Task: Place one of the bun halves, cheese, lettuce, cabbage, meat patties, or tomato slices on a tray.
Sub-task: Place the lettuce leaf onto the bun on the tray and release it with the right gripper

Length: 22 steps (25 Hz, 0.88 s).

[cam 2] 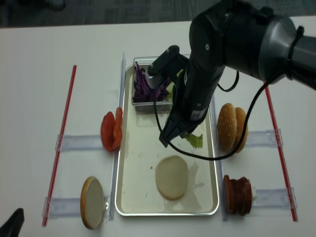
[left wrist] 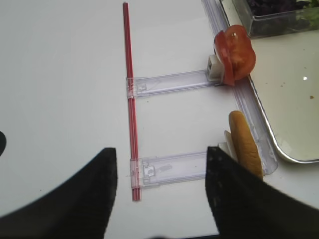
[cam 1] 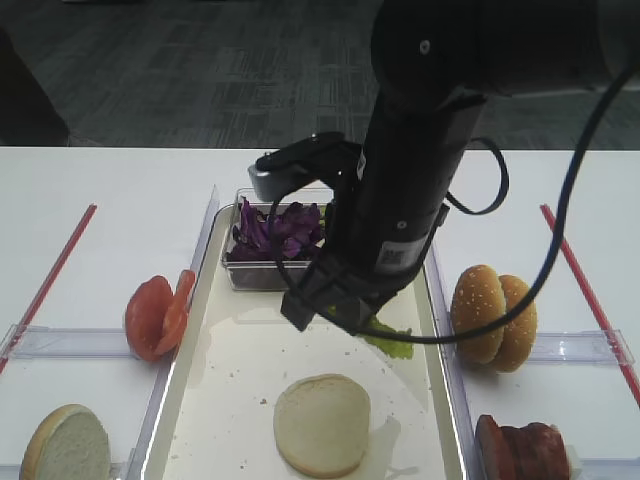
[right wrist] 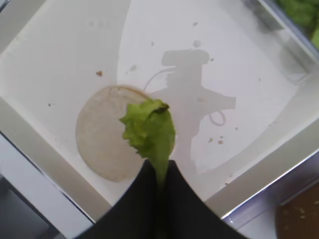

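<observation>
My right gripper [right wrist: 159, 168] is shut on a light green lettuce leaf [right wrist: 149, 130], which hangs above the cream-white tray [right wrist: 209, 55]. Below the leaf a flat pale bun half [right wrist: 99, 144] lies on the tray. From above, the right gripper [cam 2: 170, 139] hovers over the tray's middle [cam 2: 138, 163], the lettuce [cam 2: 195, 141] shows beside it, and the bun disc [cam 2: 172, 177] lies nearer the front. My left gripper [left wrist: 162, 169] stands open over the table left of the tray, holding nothing.
A clear tub of purple cabbage [cam 1: 275, 230] sits at the tray's back. Tomato slices [cam 1: 155, 315] and a bun half [cam 1: 65, 445] stand in clear racks on the left. Sesame bun halves [cam 1: 492, 315] and meat patties [cam 1: 520, 445] stand on the right. Red strips [cam 2: 61, 138] edge the workspace.
</observation>
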Available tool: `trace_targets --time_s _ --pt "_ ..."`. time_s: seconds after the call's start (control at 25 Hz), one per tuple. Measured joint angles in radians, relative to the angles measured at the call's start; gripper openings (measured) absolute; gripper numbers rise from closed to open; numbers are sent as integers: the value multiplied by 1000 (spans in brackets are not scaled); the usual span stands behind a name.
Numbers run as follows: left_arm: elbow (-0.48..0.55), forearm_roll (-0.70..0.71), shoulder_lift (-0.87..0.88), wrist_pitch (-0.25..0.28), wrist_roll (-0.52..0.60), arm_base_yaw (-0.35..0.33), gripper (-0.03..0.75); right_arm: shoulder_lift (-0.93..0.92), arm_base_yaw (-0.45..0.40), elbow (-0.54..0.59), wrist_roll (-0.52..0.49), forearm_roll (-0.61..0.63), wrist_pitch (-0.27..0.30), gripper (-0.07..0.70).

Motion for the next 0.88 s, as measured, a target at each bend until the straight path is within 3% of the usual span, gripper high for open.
trace_targets --time_s 0.56,0.88 --pt "0 0 0 0 0 0 366 -11 89 188 -31 53 -149 50" --pt "0 0 0 0 0 0 366 11 101 207 -74 74 -214 50"
